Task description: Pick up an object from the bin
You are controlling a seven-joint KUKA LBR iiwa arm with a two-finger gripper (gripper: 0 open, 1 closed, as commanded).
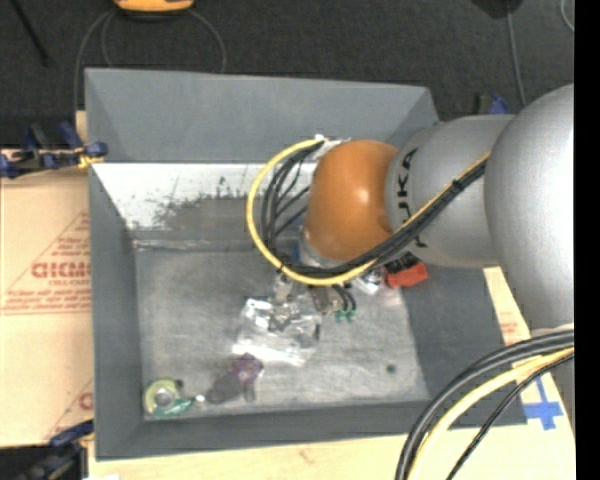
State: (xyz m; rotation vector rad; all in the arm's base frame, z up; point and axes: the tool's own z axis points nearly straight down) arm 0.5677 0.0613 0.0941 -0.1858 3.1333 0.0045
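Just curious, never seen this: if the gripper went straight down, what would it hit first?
Probably the crumpled clear plastic piece lying right beneath the gripper, though depth is hard to judge here.

the grey metal bin holds its things on the middle and lower left of its floor. the arm's round orange wrist cover hangs over the bin's upper middle, and the gripper sits just below it, above the floor's centre. a crumpled clear plastic wrapper lies under the gripper and to its lower left. a small green piece lies just right of the gripper, and a red block further right, at the arm's edge. a small purple lump lies just below and left of the wrapper. a round pale-green ring rests in the bottom left corner, just left of the purple lump.
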